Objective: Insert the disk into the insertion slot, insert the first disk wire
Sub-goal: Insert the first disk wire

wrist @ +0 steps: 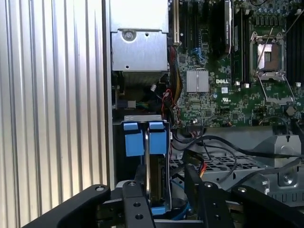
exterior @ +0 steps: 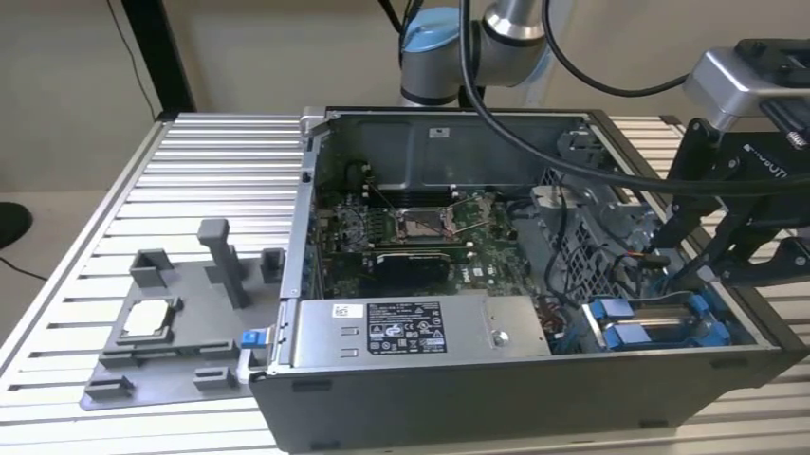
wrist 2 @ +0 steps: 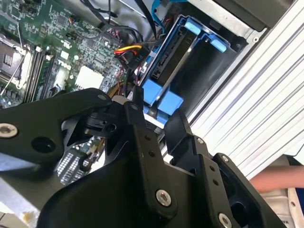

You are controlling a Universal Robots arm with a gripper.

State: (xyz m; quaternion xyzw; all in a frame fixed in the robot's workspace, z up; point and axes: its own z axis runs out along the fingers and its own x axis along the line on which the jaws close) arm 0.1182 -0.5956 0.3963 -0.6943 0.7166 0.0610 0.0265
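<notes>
Cables [wrist: 223, 141] crowd insertion slot [wrist: 142, 118] one side; case wall [wrist: 108, 71] other.

black pincer [wrist: 166, 202] hangs, fingers apart, near the silver disk [wrist: 147, 166] in its bright blue plastic bracket, seated in the grey sheet-metal insertion slot [wrist: 142, 118].

Robotics lab: robot arm [exterior: 437, 43] beside a slotted aluminium bench [exterior: 190, 180].

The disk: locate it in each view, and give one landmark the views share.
Exterior view: the disk sits in the case, toward the exterior view's right.
Second wrist view: the disk lies between the motherboard and the case wall.
First wrist view: the disk stands edge-on beside the case wall.
Shared landmark: the motherboard.
</notes>
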